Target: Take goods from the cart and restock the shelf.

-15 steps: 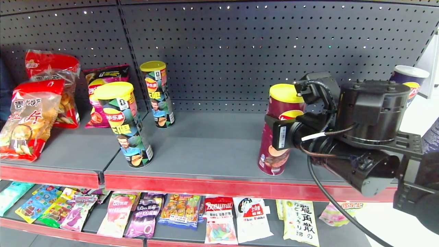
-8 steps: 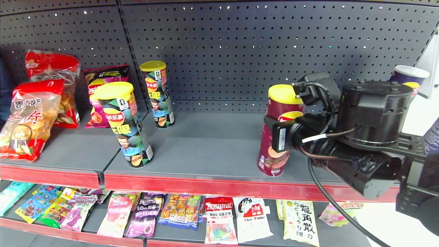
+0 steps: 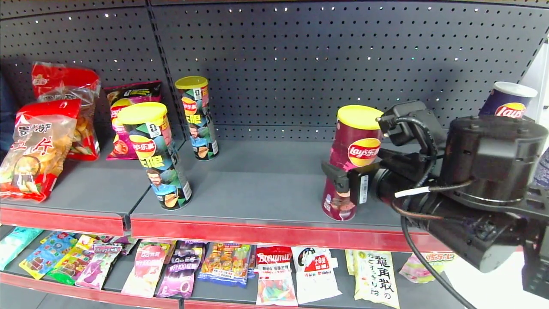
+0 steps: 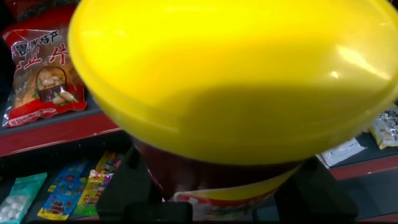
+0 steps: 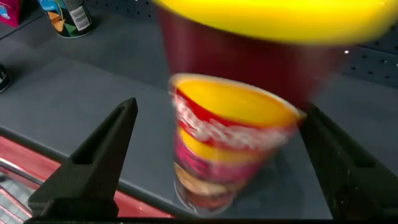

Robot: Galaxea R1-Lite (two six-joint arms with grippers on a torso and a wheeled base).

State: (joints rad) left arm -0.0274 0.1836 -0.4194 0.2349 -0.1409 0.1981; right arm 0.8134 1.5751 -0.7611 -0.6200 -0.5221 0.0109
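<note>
Shelf (image 3: 266, 189) of grey steel with a red lip, seen from my remote station mid-restock. Snack bags (image 3: 38, 146) sit at its left end with green cans (image 3: 156, 159) beside them, and a blue can (image 3: 508, 103) stands at the far right. Between these is the can (image 3: 358, 133), maroon with a yellow lid, upright near the front lip. My right claw (image 5: 219, 112) is spread wide about it, a finger on either side, neither touching. My left claw (image 4: 217, 193) grips a second can (image 4: 236, 74) of the same kind, held before the shelf with the bags beyond it.

I judge this placement all but done. Next I must draw the right claw straight back without clipping the can, then bring in the second can. Labels carry a round logo and script, left unread here.
</note>
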